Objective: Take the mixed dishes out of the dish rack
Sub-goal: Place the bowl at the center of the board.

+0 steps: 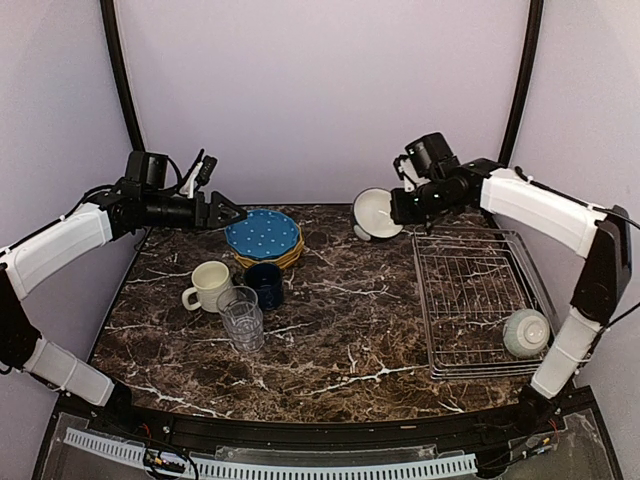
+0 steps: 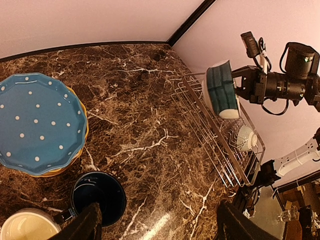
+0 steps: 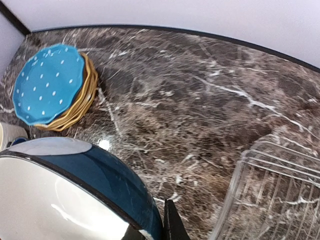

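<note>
My right gripper is shut on the rim of a teal-and-white bowl, which it holds tilted in the air left of the dish rack. In the right wrist view the bowl fills the lower left, with one dark finger against its outer wall. A second bowl lies in the rack's near right corner. The blue dotted plate tops a stack at the back. A cream mug, a dark blue cup and a glass tumbler stand together. My left gripper hovers open beside the plates.
The marble table ends at a lilac back wall with black corner posts. In the left wrist view the blue plate, the dark cup and the mug lie below the camera, and the rack is far right.
</note>
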### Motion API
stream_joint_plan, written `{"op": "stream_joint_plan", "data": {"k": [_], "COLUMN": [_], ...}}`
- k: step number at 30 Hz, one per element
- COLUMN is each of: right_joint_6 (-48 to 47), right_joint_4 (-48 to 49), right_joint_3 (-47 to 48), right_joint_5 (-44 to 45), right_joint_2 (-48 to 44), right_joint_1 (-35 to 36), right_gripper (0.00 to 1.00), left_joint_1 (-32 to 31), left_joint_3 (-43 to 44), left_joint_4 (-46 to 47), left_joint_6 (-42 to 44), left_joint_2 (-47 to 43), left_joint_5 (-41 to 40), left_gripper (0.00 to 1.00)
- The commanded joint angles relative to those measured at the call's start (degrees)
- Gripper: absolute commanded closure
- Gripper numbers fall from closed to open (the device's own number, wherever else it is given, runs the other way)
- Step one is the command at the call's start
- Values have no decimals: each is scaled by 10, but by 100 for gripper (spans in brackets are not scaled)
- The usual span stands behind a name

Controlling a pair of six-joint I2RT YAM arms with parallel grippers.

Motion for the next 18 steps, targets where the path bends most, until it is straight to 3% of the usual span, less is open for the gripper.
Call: {"op": "stream_joint_plan", "data": {"k": [1,10,18], "right_joint_6": [-19,-18,-8], "right_joint_4": [-14,-76,-83], "right_joint_3": [83,283,296], "right_joint_5": [33,24,5], "right_joint_2": [102,332,379], "right_joint_1": [71,141,147], "right_gripper": [100,100,100], "left_joint_1": [-2,-2,-2], "left_joint_3": [-11,-12,-12], "left_joint_4": [8,10,11], "left_joint_6": [0,-1,-3], "left_joint_2": [-14,-13,-10], "left_joint_5": [-4,-1,4], "left_gripper": [22,22,22]}}
